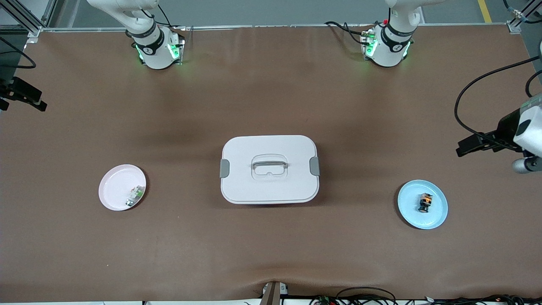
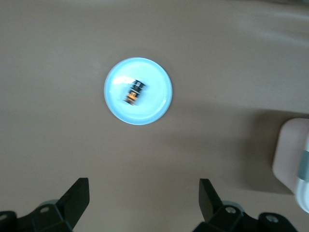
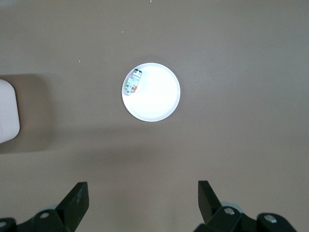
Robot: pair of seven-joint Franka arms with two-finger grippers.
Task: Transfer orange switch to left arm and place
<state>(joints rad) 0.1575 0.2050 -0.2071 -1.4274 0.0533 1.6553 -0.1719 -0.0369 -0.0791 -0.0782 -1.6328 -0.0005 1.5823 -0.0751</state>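
The orange switch (image 1: 424,203) lies on a light blue plate (image 1: 438,216) toward the left arm's end of the table. In the left wrist view the switch (image 2: 133,92) sits in the plate (image 2: 154,104), well apart from my open, empty left gripper (image 2: 144,186). In the front view the left gripper (image 1: 465,146) hangs high over the table's edge, beside the blue plate. The white box (image 1: 269,186) stands mid-table between the two plates. My right gripper (image 3: 143,186) is open and empty, high at the right arm's end (image 1: 25,95).
A pink plate (image 1: 114,186) toward the right arm's end holds a small green-and-white component (image 1: 134,195); both show in the right wrist view (image 3: 159,101). The box's corner shows in the left wrist view (image 2: 289,159) and the right wrist view (image 3: 7,111). Brown mat covers the table.
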